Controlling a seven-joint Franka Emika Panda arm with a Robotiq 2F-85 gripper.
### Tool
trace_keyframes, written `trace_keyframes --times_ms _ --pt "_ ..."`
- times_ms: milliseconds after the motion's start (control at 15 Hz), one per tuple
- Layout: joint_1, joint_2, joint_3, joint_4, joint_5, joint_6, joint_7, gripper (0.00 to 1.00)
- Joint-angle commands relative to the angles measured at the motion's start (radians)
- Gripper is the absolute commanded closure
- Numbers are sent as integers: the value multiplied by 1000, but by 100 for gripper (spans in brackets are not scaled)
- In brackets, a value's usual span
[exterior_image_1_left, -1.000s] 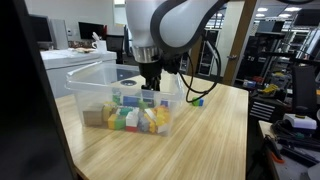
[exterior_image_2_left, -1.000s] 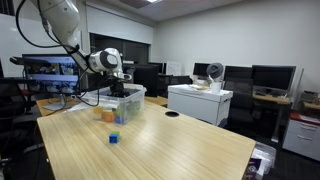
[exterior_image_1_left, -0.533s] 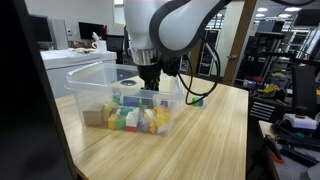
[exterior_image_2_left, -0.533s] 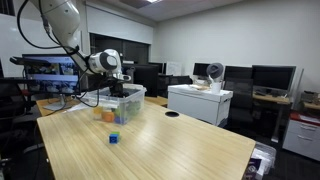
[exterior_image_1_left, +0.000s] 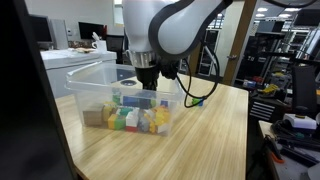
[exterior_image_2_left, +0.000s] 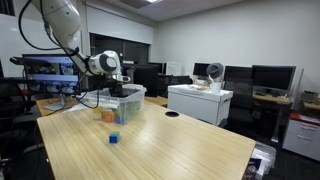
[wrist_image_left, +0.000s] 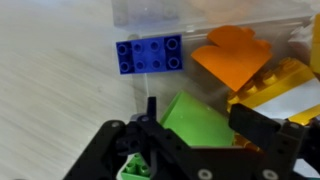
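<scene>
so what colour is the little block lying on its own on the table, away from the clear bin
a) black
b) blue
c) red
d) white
b: in an exterior view the small block lying alone on the wooden table, well apart from the clear bin, is blue.

In an exterior view, the tool (exterior_image_1_left: 148, 84) is hanging inside a clear bin (exterior_image_1_left: 82, 90) that is sitting on the table (exterior_image_1_left: 215, 140). Coloured blocks (exterior_image_1_left: 128, 118) are lying in the bin's bottom, and a blue block (exterior_image_1_left: 198, 101) is resting just beside the bin.
</scene>
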Motion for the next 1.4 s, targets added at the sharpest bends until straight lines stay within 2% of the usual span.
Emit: trace_keyframes --times_ms 0,200,267,333,600,667,733,800,1333 --pt "-10 10 9 -2 18 26 -48 55" --pt "-14 3 8 -9 20 26 -55 78" --pt "-15 0 8 -12 22 26 -56 92" --pt "-16 -1 7 -14 22 26 -56 99" --pt "-14 -2 2 -14 15 22 -46 99" --pt "-13 -2 0 -14 11 20 -42 72" --pt "-13 -2 -1 -14 12 20 -41 70" --pt "-13 -3 -1 -15 12 19 -40 60" --pt "-7 8 -4 16 16 6 -19 5"
